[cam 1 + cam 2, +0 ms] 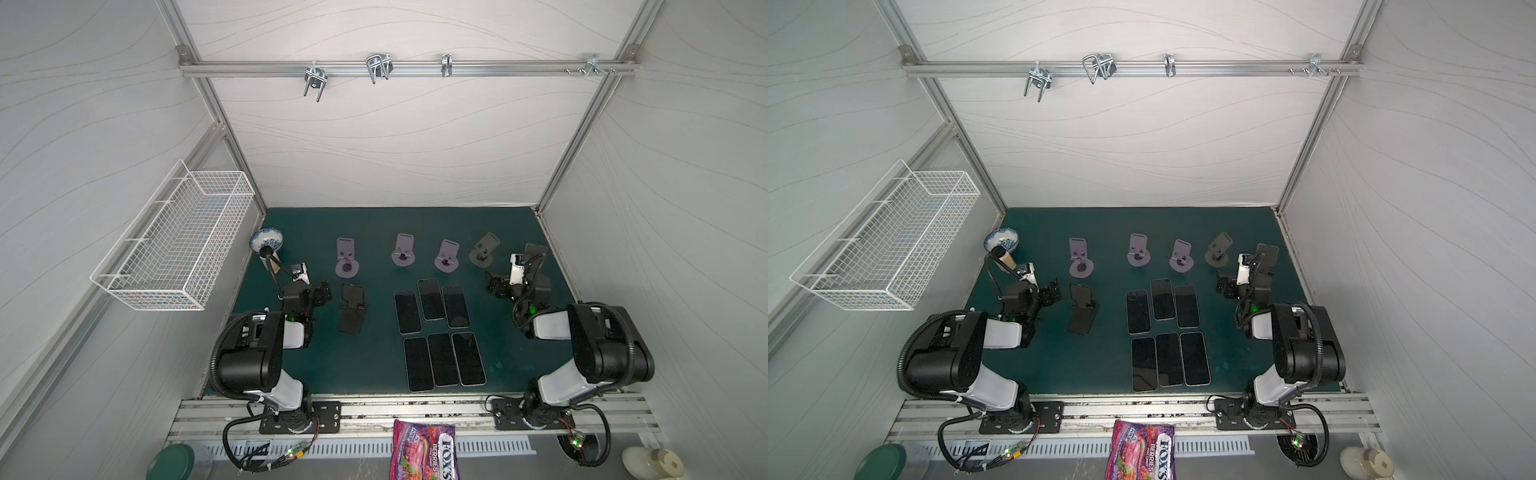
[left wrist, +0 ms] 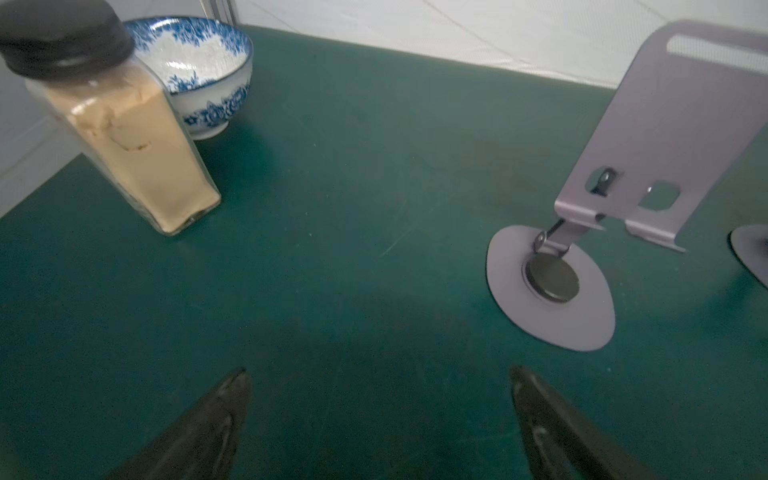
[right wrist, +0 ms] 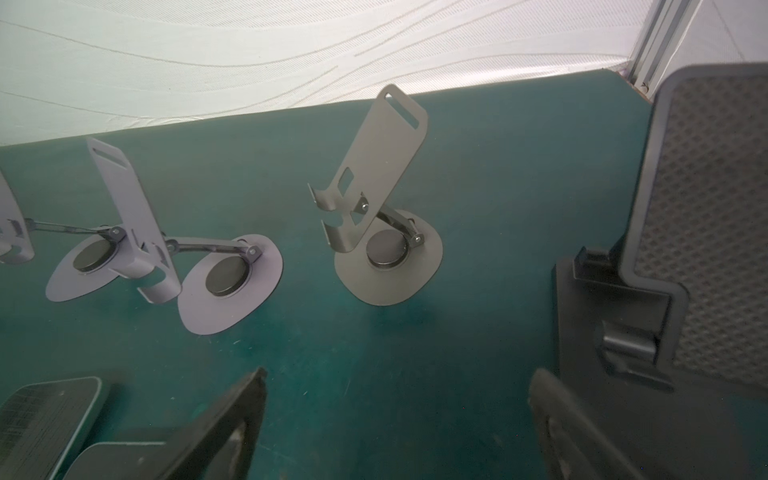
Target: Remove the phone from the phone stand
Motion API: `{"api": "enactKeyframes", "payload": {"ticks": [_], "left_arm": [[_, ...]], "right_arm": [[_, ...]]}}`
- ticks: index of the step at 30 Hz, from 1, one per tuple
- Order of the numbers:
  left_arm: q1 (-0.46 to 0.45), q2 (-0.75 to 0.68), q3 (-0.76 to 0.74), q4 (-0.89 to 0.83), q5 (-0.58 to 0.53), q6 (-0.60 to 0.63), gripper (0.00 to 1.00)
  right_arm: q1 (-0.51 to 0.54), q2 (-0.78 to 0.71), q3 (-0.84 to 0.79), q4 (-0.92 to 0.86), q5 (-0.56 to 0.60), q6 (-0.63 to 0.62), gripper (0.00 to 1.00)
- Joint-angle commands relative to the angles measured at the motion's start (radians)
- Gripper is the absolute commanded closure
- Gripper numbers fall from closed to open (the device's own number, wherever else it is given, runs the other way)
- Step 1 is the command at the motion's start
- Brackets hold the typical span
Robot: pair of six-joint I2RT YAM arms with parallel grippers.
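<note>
**Phones down, hands empty:** Six phones (image 1: 443,359) lie flat in two rows of three on the green counter (image 1: 374,365), side by side in the middle, between the two arms. Behind them runs a row of metal stands, three purple stands (image 1: 345,253) and a grey stand (image 3: 386,174), all with bare cradles. A black folding stand (image 1: 352,309) sits just beside the left hand (image 2: 379,372). The dark slab leaning on it looks like its own backrest, though the top views are too small to rule out a phone there. A second black stand (image 3: 706,208), next to the right hand (image 3: 399,374), shows only its textured pad. Both hands hang over the counter with fingers spread wide and nothing between them.

By this showing, the phones appear to be off their stands. Each looks like a thin, rigid slab of moderate weight, with a slick glass face liable to crack or scratch if dropped. The sensible hold is across the two long edges near the middle, where the frame gives the fingers purchase and the weight balances. Lying flat, a phone offers little edge above the counter. One propped in a cradle would want lifting up along the backrest, clear of the front lip, so the light stand is not dragged along.
</note>
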Motion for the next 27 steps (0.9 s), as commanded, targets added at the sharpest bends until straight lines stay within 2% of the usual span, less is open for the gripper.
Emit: {"api": "enactKeyframes", "payload": {"ticks": [1, 3, 7, 22, 23, 24, 25, 27], "left_arm": [[-0.022, -0.006, 0.069, 0.006, -0.102, -0.019, 0.01], [-0.051, 0.002, 0.091, -0.024, -0.167, -0.003, 0.01], [-0.08, 0.012, 0.094, -0.012, -0.223, 0.015, 0.01], [-0.086, 0.021, 0.101, -0.011, -0.232, 0.021, 0.01], [-0.107, 0.015, 0.081, 0.018, -0.264, 0.04, 0.01], [-0.167, -0.005, 0.021, 0.116, -0.345, 0.068, 0.01], [-0.174, 0.008, -0.013, 0.21, -0.3, 0.105, 0.01], [-0.193, 0.053, -0.044, 0.335, -0.343, 0.133, 0.01]], "right_arm": [[0.03, 0.011, 0.052, -0.07, 0.06, -0.024, 0.01], [0.029, 0.011, 0.051, -0.068, 0.059, -0.02, 0.01], [0.028, 0.012, 0.05, -0.067, 0.061, -0.02, 0.01], [0.029, 0.01, 0.05, -0.067, 0.062, -0.019, 0.01], [0.03, 0.01, 0.05, -0.067, 0.062, -0.021, 0.01], [0.03, 0.009, 0.05, -0.067, 0.063, -0.02, 0.01], [0.029, 0.01, 0.05, -0.067, 0.063, -0.02, 0.01], [0.032, 0.01, 0.05, -0.068, 0.064, -0.021, 0.01]]}}
